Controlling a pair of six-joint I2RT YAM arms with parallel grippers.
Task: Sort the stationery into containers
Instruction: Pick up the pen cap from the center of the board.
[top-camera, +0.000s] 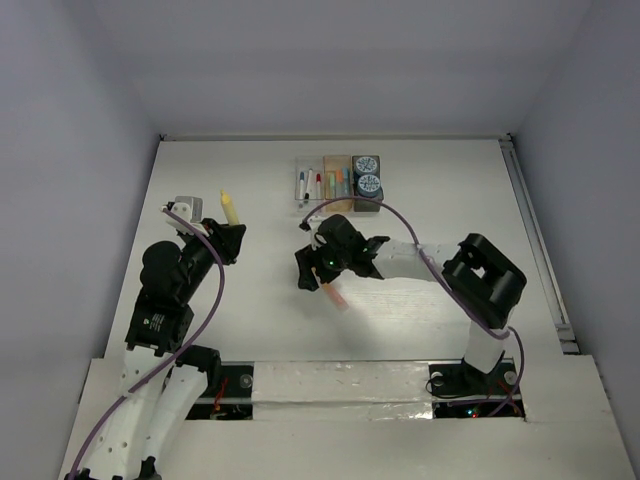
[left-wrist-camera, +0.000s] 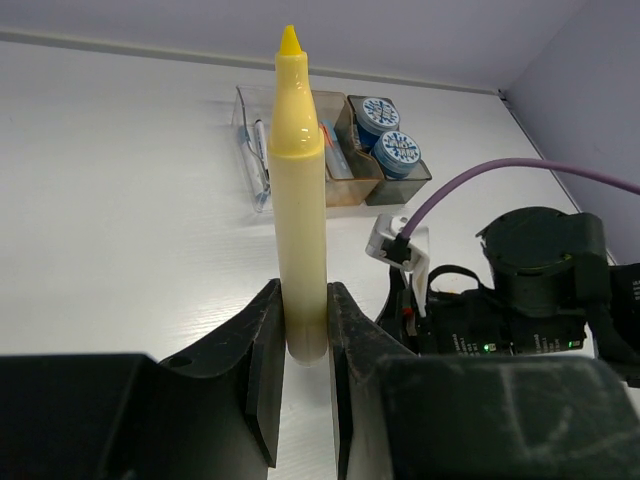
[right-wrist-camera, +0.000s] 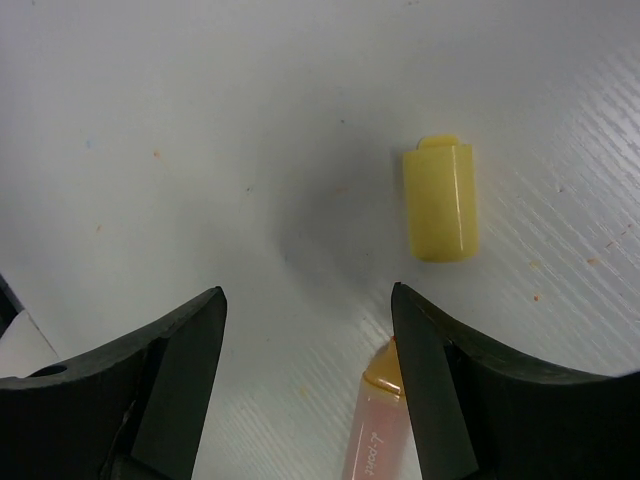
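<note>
In the right wrist view the pink marker (right-wrist-camera: 375, 440) ran off the picture's edge, its far end partly tucked behind a finger of the right tool (right-wrist-camera: 308, 300). The yellow marker's (left-wrist-camera: 302, 200) base sat buried between the left tool's (left-wrist-camera: 303, 300) fingers, its barrel covering part of the containers (left-wrist-camera: 398, 190). From above, the pens (top-camera: 305, 186) could be told apart by colour.

Top view: fixed, high behind the arms (top-camera: 170, 300), looking down across the whole table (top-camera: 450, 180) to the far wall (top-camera: 330, 60).
Left wrist view: raised, well above the surface, looking out past the left gripper (left-wrist-camera: 303, 300) toward the bins (left-wrist-camera: 340, 190), which the top view also shows.
Right wrist view: very close, facing straight down; its pink marker (right-wrist-camera: 375, 440) is probably the one seen mid-table from above.
</note>
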